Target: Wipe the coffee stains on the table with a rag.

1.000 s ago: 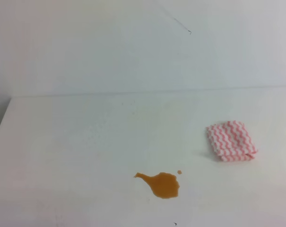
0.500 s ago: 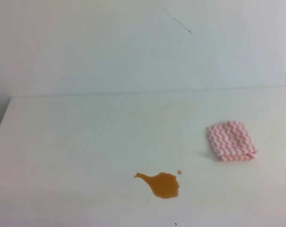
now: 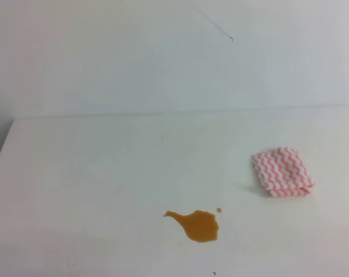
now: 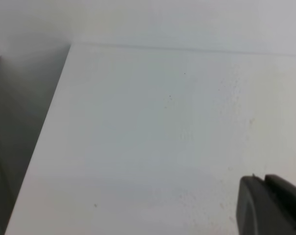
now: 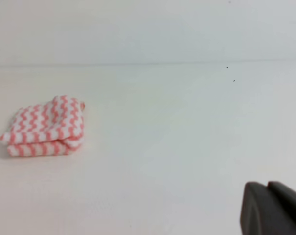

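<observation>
A: Starting on the left, what does the left wrist view give?

B: Only a dark corner of the left gripper at the lower right of the frame. Its jaws are cut off, so I cannot tell whether they are wide or narrow. Ahead of it and to its left lies the large plain white matte table, bare there, with the pale wall behind.

A: And the spill?

B: In the high view the coffee stains, an orange-brown puddle with a thin tail pointing left and one tiny droplet just beside its upper right, sit near the front middle of the table. Neither arm appears in that view.

A: The cloth?

B: The rag, a small folded square with pink-red and white zigzag stripes, lies flat, well apart from the puddle on its right. From the right wrist view the rag is ahead and far to the left of the right gripper, not touching it. Just a dark corner of that gripper shows; its opening cannot be told.

A: Any writing or labels?

B: None can be read on anything.
</observation>
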